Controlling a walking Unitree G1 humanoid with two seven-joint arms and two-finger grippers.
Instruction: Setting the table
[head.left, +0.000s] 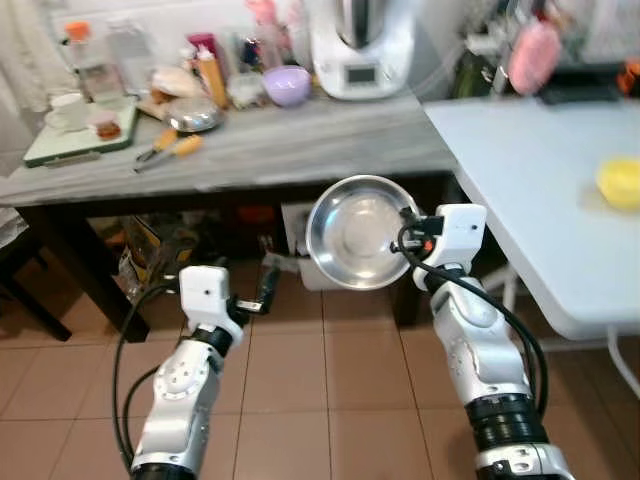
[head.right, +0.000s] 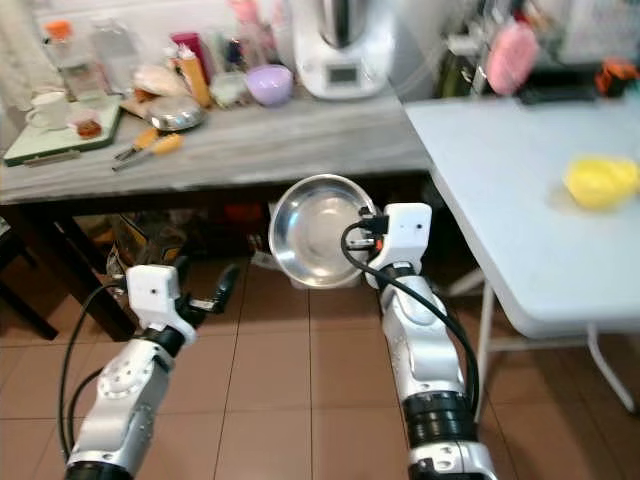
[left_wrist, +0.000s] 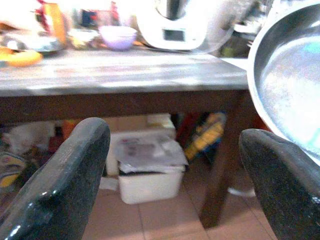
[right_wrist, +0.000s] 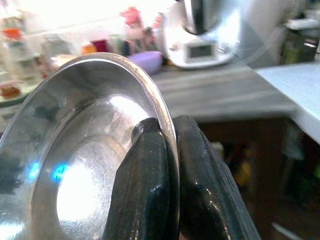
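Between right gripper (right_wrist: 167, 165) fingers, steel bowl (head.left: 355, 232)

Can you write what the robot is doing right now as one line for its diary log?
right gripper: shut on steel plate rim, held tilted in air | left gripper: open, empty | white table: to its right

We see a metal bowl (head.left: 358, 234) — polished and mirror-bright, its smooth inside catching glare. The black fingers (right_wrist: 150, 195) clamped on its rim look like glossy hard plastic, as do those of the left gripper (left_wrist: 170, 190). The grey table (head.left: 300, 150) has a matt, wood-grained top on dark legs; the white table (head.left: 540, 190) is smooth and matt. The floor tiles (head.left: 300, 400) — reddish, terracotta-like — have a dull sheen.
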